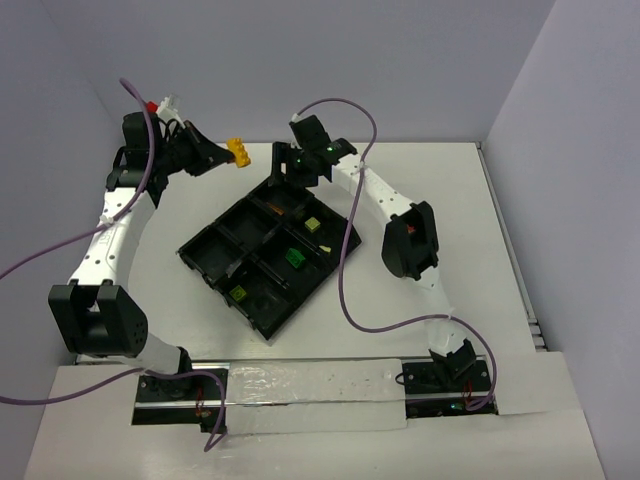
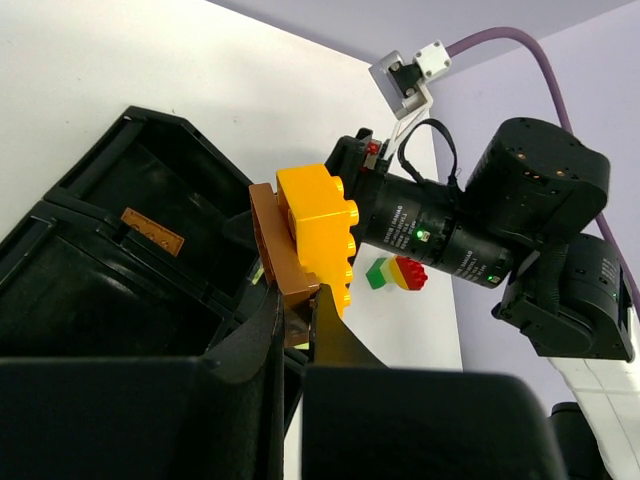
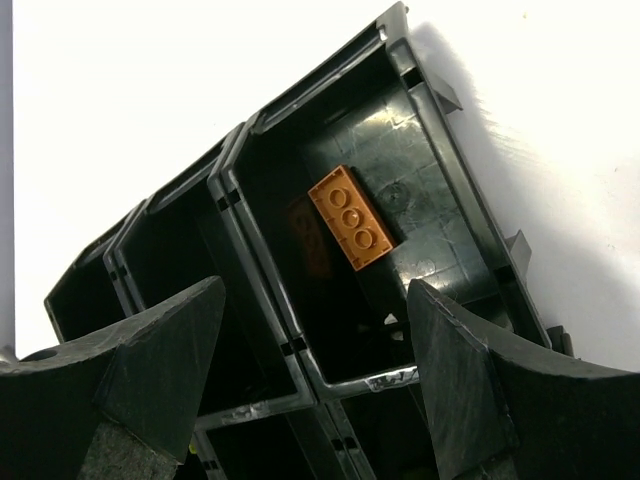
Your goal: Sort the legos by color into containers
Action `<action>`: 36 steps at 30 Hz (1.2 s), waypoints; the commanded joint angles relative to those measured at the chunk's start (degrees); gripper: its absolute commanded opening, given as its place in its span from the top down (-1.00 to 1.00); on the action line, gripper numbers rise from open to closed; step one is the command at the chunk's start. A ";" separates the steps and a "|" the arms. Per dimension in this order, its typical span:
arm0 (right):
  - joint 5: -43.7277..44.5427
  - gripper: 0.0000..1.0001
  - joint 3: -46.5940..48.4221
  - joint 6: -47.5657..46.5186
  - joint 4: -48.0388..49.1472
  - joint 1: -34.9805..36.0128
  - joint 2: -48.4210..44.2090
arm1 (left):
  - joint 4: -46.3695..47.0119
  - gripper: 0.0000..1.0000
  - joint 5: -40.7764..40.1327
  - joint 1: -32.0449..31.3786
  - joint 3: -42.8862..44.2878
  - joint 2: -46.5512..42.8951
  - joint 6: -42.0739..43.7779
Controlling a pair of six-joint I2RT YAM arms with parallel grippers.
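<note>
A: Left pincer?
B: I'm seeing the left gripper (image 2: pixel 296 318) clamping tight on a yellow brick (image 2: pixel 318 222) stuck to an orange-brown brick (image 2: pixel 272 245). The tray (image 2: pixel 180 170) is lying below and beside it.
A: Right?
B: The right gripper (image 3: pixel 315 300) is hanging with jaws wide, gripping nothing. Directly under it, an orange brick (image 3: pixel 350 217) is lying in a corner compartment (image 3: pixel 430 230).

Tray (image 3: pixel 425 235): black plastic, glossy; the floor is marked by scuffs.
Orange brick (image 3: pixel 350 218): smooth plastic, lit with a slight sheen.
Yellow brick (image 2: pixel 320 230): smooth plastic, glossy.
Table (image 1: pixel 470 220): white, matt, smooth.
Cable (image 1: pixel 344 285): purple sheath, smooth.
Right fingers (image 3: pixel 470 380): black, matt, finely ridged.
</note>
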 commanded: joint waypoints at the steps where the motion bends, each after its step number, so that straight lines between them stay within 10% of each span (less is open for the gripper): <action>1: -3.76 -0.61 -2.32 -3.08 -0.03 -1.01 -10.81 | 3.26 1.00 4.64 0.33 -0.01 1.57 0.45; 12: -14.34 -0.36 -15.06 -6.82 3.74 -4.33 -28.63 | 3.99 1.00 15.43 -0.27 1.14 5.95 -0.56; 22: -13.51 -0.42 2.75 -3.15 -1.99 -2.21 -17.68 | 1.59 1.00 17.24 -2.17 2.77 7.19 -0.61; 36: -10.04 -0.39 2.61 0.35 0.59 0.48 -12.92 | 0.92 1.00 18.14 -4.60 3.53 7.96 -0.27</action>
